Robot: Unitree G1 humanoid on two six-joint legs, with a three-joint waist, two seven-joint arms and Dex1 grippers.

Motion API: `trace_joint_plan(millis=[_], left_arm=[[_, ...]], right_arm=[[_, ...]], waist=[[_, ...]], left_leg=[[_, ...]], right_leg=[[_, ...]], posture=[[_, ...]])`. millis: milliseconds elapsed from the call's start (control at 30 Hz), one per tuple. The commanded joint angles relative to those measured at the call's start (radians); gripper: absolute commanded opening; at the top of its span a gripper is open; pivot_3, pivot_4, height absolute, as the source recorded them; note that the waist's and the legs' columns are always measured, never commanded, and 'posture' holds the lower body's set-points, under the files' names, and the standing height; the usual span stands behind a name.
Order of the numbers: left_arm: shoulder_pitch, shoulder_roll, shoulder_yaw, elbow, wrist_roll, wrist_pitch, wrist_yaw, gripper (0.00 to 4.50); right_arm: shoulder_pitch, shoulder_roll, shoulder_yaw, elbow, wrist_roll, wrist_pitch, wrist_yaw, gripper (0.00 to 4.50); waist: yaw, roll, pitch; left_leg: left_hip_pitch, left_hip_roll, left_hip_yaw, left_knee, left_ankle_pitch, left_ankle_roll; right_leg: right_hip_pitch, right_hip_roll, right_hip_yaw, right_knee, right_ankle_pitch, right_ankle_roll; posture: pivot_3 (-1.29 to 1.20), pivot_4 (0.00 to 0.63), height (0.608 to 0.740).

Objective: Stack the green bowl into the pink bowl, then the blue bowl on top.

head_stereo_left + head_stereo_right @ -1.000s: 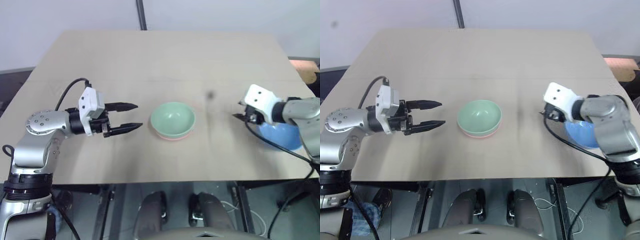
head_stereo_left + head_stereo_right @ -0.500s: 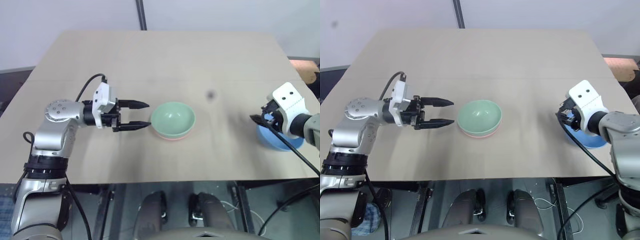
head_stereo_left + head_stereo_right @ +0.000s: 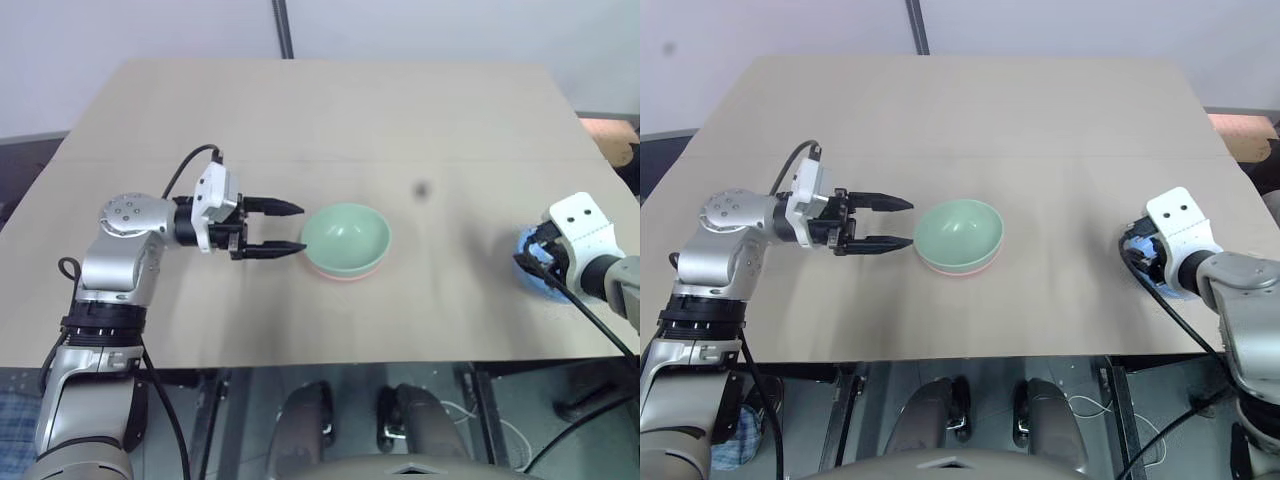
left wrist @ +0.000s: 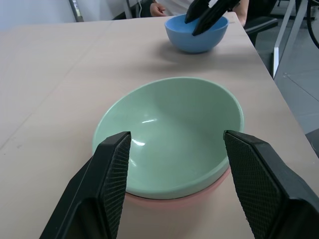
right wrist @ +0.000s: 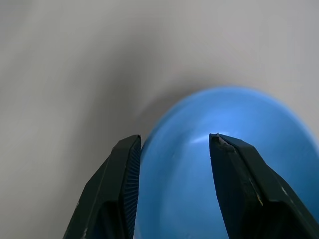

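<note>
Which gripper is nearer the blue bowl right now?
Right. The right gripper is at the blue bowl, jaws open astride its rim. The left gripper is across the table, beside the green bowl.

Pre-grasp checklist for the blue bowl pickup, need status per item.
1. Green bowl nested in pink bowl: ok, only the pink rim shows beneath it.
2. Right gripper open: ok.
3. Right gripper straddling the blue bowl rim: ok, one finger outside the wall, one inside.
4. Rim touching either finger: cannot tell.
5. Left gripper out of the stack's way: not ok, it is open with its fingertips right at the green bowl's side.
6. Table path between blue bowl and stack free: ok.
</note>
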Motion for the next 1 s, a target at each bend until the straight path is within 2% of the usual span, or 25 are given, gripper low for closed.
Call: trace_joint_plan(millis=[33, 133, 167, 233, 267, 300, 367, 567, 833, 1000], left_arm=[[-0.016, 0.004, 0.009, -0.008, -0.002, -0.008, -0.003, 3.14], [-0.015, 0.006, 0.012, -0.01, -0.001, -0.007, -0.001, 3.14], [-0.015, 0.006, 0.013, -0.01, -0.002, -0.006, 0.0, 3.14], [-0.012, 0.006, 0.015, -0.014, -0.003, -0.005, 0.002, 3.14], [-0.01, 0.007, 0.016, -0.016, -0.003, -0.005, 0.002, 3.14], [-0.007, 0.008, 0.017, -0.019, -0.004, -0.003, 0.005, 3.14], [-0.003, 0.009, 0.019, -0.024, -0.006, 0.0, 0.008, 3.14], [0.011, 0.01, 0.025, -0.04, -0.01, 0.007, 0.018, 3.14], [0.012, 0.015, 0.03, -0.031, 0.001, 0.002, 0.037, 3.14], [-0.013, 0.015, 0.026, -0.003, 0.01, -0.004, 0.038, 3.14]], right_arm=[[0.032, 0.018, 0.01, -0.024, 0.022, -0.016, -0.035, 2.41], [0.043, 0.017, 0.026, -0.013, 0.037, -0.039, -0.051, 2.41], [0.045, 0.014, 0.026, -0.01, 0.042, -0.045, -0.055, 2.19], [0.048, 0.008, 0.025, -0.006, 0.052, -0.055, -0.058, 1.7], [0.049, 0.006, 0.024, -0.005, 0.056, -0.058, -0.059, 1.12], [0.048, 0.003, 0.023, -0.003, 0.06, -0.061, -0.06, 0.88], [0.039, -0.003, 0.024, 0.004, 0.069, -0.068, -0.062, 0.11], [-0.007, -0.022, 0.057, 0.013, 0.095, -0.12, -0.065, 0.04], [-0.355, -0.004, 0.208, 0.065, 0.169, -0.264, -0.004, 0.04], [-0.521, 0.005, 0.398, 0.175, 0.172, -0.414, 0.088, 0.04]], waist=[[0.0, 0.0, 0.0], [0.0, 0.0, 0.0], [0.0, 0.0, 0.0], [0.0, 0.0, 0.0], [0.0, 0.0, 0.0], [0.0, 0.0, 0.0], [0.0, 0.0, 0.0], [-0.001, 0.0, 0.0], [-0.004, 0.0, 0.0], [0.001, 0.0, 0.0]], left_leg=[[0.0, 0.0, 0.0, 0.0, 0.0, 0.0], [0.0, 0.0, 0.0, 0.0, 0.0, 0.0], [0.0, 0.0, 0.0, 0.0, 0.0, 0.0], [0.0, 0.0, 0.0, 0.0, 0.0, 0.0], [0.0, 0.0, 0.0, 0.0, 0.0, 0.0], [0.0, 0.0, 0.0, 0.0, 0.0, 0.0], [0.0, 0.0, 0.0, 0.0, 0.0, 0.0], [0.0, 0.0, 0.0, 0.0, 0.0, 0.0], [0.0, 0.001, 0.0, 0.0, 0.0, 0.0], [-0.001, 0.0, 0.001, 0.001, 0.0, 0.0]], right_leg=[[0.0, 0.0, 0.0, 0.0, 0.0, 0.0], [0.0, 0.0, 0.0, 0.0, 0.0, 0.0], [0.0, 0.0, 0.0, 0.0, 0.0, 0.0], [0.0, 0.0, 0.0, 0.0, 0.0, 0.0], [0.0, 0.0, 0.0, 0.0, 0.0, 0.0], [0.0, 0.0, 0.0, 0.0, 0.0, 0.0], [0.0, 0.0, 0.0, 0.0, 0.0, 0.0], [0.0, 0.0, 0.0, 0.0, 0.0, 0.0], [0.0, 0.001, 0.001, 0.001, 0.0, 0.0], [0.0, 0.0, 0.001, 0.0, 0.0, 0.0]], posture=[[0.0, 0.15, 0.74], [0.0, 0.15, 0.74], [0.0, 0.15, 0.74], [0.0, 0.15, 0.74], [0.0, 0.15, 0.74], [0.0, 0.15, 0.74], [0.0, 0.15, 0.74], [0.0, 0.15, 0.74], [0.0, 0.15, 0.74], [0.0, 0.15, 0.74]])
